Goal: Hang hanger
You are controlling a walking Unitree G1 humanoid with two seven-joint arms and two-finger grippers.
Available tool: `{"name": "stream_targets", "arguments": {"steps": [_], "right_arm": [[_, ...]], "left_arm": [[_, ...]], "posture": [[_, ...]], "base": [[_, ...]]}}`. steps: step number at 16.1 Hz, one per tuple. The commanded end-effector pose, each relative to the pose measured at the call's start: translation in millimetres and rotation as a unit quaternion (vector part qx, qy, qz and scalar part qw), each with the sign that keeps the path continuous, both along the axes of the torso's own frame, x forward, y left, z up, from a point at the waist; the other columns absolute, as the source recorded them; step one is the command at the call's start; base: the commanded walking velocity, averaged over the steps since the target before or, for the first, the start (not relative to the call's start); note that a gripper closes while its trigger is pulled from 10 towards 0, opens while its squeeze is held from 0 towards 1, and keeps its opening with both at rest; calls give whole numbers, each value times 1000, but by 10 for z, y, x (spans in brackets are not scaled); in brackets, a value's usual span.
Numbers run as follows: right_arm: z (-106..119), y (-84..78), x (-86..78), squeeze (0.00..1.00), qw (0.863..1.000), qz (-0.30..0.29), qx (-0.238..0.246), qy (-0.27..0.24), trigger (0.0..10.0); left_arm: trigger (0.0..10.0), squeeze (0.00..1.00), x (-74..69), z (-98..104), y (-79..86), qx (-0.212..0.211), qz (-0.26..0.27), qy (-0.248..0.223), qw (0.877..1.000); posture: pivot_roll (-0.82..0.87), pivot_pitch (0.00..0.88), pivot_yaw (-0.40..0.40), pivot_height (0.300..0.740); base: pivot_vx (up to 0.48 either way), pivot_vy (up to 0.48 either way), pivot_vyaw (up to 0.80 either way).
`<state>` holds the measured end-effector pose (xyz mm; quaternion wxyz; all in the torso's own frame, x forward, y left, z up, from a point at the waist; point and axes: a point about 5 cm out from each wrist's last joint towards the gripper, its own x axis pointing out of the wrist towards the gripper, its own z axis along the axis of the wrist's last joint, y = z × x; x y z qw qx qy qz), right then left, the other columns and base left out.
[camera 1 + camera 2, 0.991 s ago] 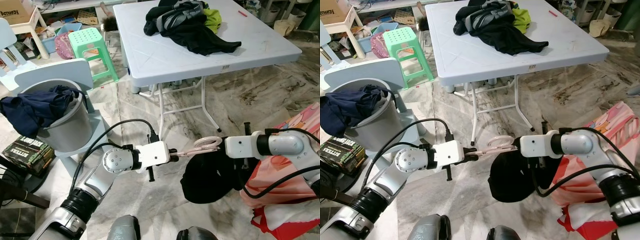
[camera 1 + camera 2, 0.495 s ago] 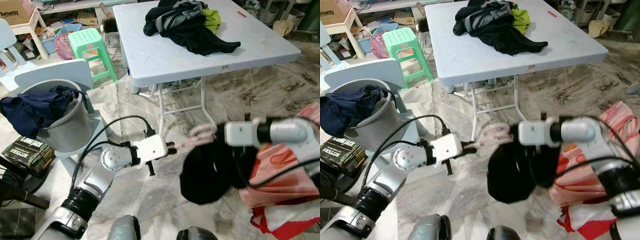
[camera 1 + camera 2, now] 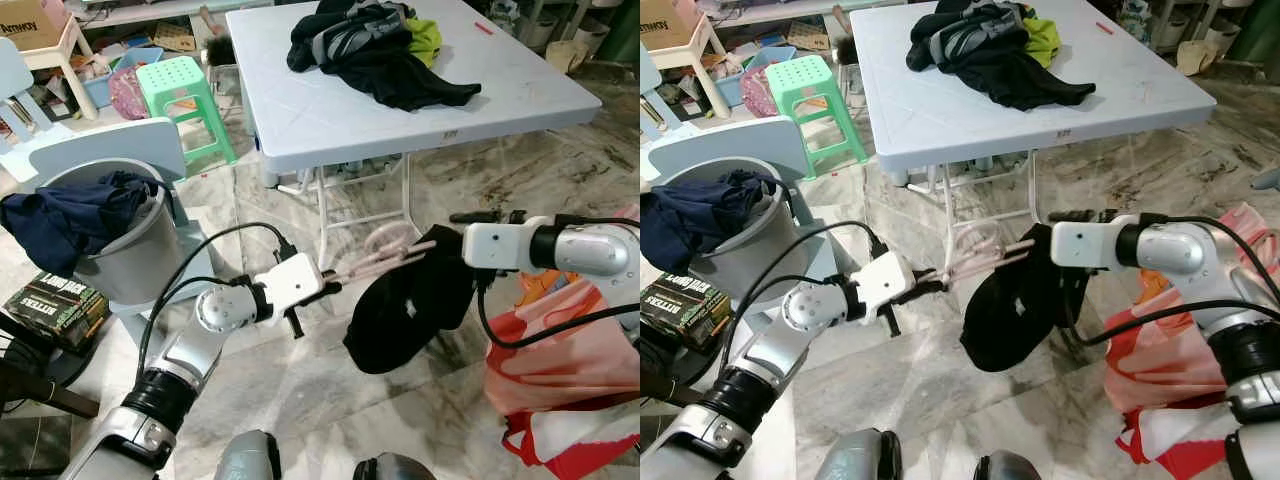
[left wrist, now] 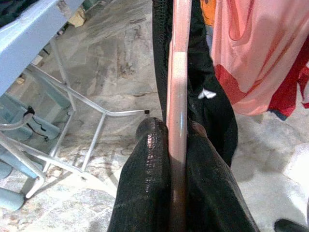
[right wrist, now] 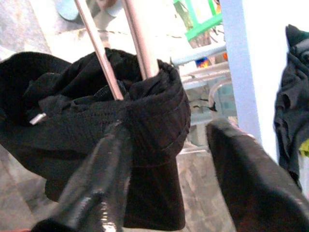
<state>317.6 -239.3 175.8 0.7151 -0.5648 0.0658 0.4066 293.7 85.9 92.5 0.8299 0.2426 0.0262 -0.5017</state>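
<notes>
Now left gripper (image 3: 330,284) pinched on pink hanger (image 3: 385,252); bar runs across toward right gripper (image 5: 164,159), fingers spread beside black garment (image 3: 405,310) draped over it.

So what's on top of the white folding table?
On the white folding table lies a heap of dark clothes with a lime-green piece showing at its edge, and a small red item near the far corner. Whatever lies beneath the heap is covered.

Head eyes look down at one scene; wrist cameras close on the hanger (image 4: 176,96).
</notes>
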Motion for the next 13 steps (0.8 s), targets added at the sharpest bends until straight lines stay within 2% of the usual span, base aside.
{"name": "stream_targets", "arguments": {"steps": [1,3,5,8,9,10,11,13], "right_arm": [[104,-2,26,1000,1000,0,13,-18,10000],[54,34,4,1000,1000,7,17,-10,10000],[26,-2,5,1000,1000,-11,21,-17,10000],[44,-146,61,1000,990,-110,79,-48,10000],[3,-193,40,922,986,-135,88,-43,10000],[-45,-225,11,663,984,-150,93,-34,10000],[-125,-261,-43,0,980,-169,102,-18,10000],[-288,-297,-149,0,973,-198,117,18,10000]], "left_arm": [[0,0,59,93,19,-14,8,-14,1000],[0,0,68,95,13,-16,9,-16,1000],[0,0,87,117,10,-22,19,-23,999],[0,0,118,112,52,-36,55,-18,998],[0,0,113,117,55,-49,62,-11,997],[0,0,108,124,61,-54,64,-11,996],[0,0,105,141,73,-62,70,-11,996],[0,0,112,188,84,-78,79,-12,994]], "posture": [[-54,43,6,740],[-55,42,8,740],[-52,40,5,740],[-48,41,4,740],[-49,42,6,740],[-49,42,6,740],[-50,46,10,740],[-50,50,17,740]], "base": [[0,0,0],[0,0,0],[0,0,0],[0,0,0],[0,0,0],[0,0,0],[0,0,0],[0,0,0]]}}
